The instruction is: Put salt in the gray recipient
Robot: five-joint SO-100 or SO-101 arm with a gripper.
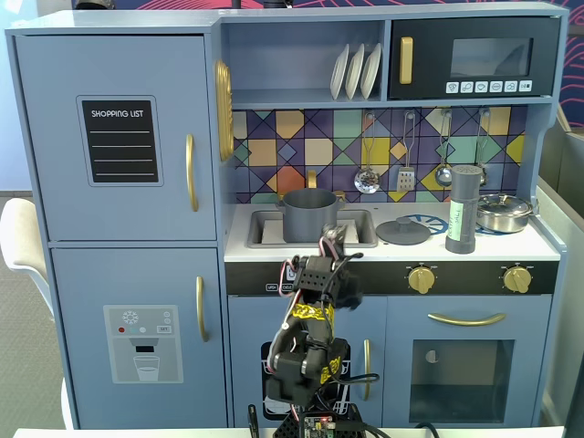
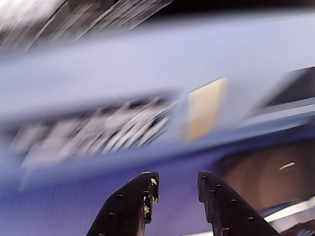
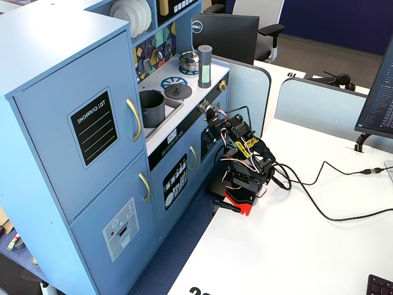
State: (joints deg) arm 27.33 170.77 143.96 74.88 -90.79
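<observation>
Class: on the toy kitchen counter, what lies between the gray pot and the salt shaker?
The flat gray round lid lies on the counter between the pot and the salt shaker, as both fixed views show.

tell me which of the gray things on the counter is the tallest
The salt shaker, standing upright right of the flat lid. It rises above the dark pot in the sink and the low silver pan beside it.
</observation>
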